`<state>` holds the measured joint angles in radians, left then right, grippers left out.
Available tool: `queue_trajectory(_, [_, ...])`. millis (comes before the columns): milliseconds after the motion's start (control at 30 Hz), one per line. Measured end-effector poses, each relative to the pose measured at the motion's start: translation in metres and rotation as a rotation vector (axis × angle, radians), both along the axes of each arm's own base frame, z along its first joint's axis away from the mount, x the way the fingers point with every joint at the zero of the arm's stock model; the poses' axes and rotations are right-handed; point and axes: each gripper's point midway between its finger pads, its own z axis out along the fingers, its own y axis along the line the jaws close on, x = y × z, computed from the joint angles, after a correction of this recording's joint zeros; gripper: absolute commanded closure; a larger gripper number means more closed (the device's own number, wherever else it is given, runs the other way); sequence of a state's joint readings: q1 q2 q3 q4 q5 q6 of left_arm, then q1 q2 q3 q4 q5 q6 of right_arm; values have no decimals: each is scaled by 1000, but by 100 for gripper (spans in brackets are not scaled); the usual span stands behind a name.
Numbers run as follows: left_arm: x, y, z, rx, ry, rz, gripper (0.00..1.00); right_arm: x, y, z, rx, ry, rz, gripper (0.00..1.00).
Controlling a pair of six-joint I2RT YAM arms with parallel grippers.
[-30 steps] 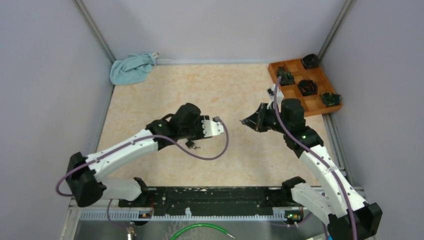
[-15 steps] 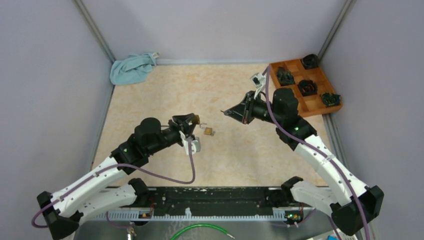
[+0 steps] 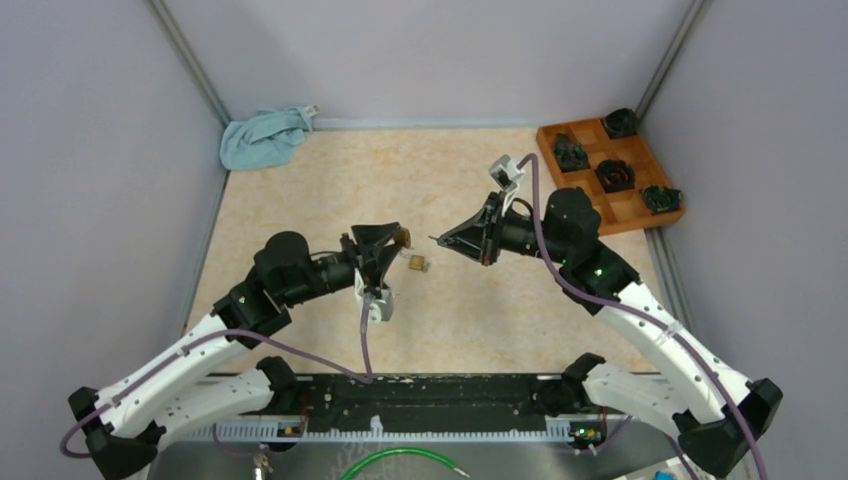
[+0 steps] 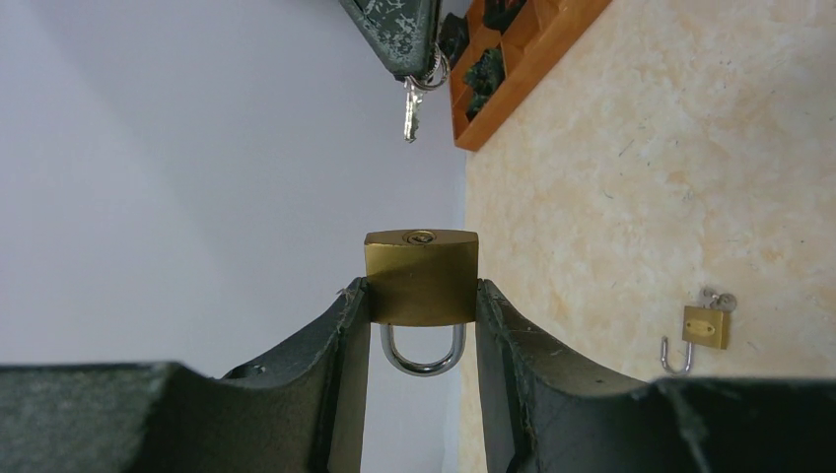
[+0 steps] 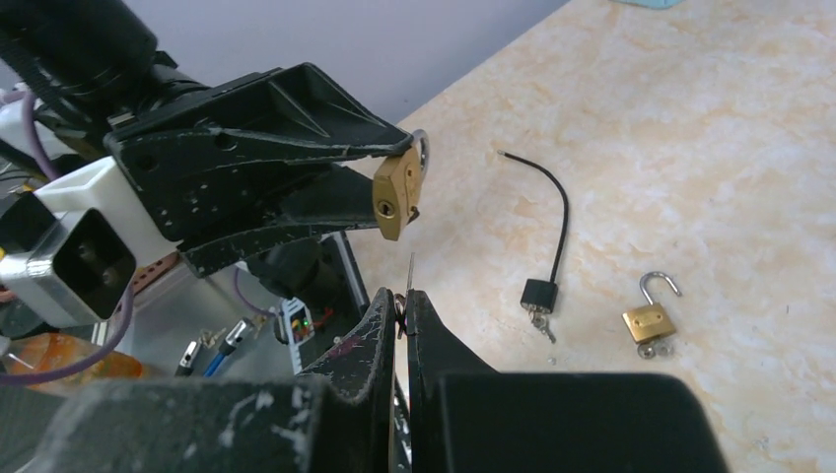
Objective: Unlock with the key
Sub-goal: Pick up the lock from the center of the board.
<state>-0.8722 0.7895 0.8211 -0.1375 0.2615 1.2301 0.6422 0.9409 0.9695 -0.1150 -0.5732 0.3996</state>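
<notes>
Over the last second I had raised the left arm and turned its wrist. The left gripper (image 4: 421,296), partly open, now clamped the closed brass padlock (image 4: 421,274) by its narrow edges. It held the lock up off the beige marbled worktop (image 3: 470,310), keyhole end facing outward. Meanwhile the right arm had reached in toward it. The right gripper (image 5: 402,298) was pinched fully together on the small silver key (image 4: 410,110), blade pointing at the lock. Key tip and keyhole were near but apart, and in the right wrist view they looked slightly off line. I judged the presenting done; insertion would need finer alignment first.
</notes>
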Motion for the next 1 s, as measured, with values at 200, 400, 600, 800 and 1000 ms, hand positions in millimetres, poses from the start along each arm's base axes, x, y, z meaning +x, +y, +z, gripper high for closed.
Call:
queue_trajectory(200, [-9,-8,4,0,-28,-70,100,-16,-5,15,22,-63,23,100])
queue_trajectory(400, [-10,-14,3,-2,-27,-101,100,-31,4,7,-30,-81,77,100])
queue_trajectory(600, [-11,-16,7,-16,-36,-107,100,-30,4,7,-60,-89,55,100])
queue_trajectory(800, [-11,-16,7,-15,-36,-109,100,-26,7,9,-68,-95,40,100])
queue_trajectory(1000, [-11,-16,6,-13,-38,-110,100,-21,16,5,-98,-83,38,100])
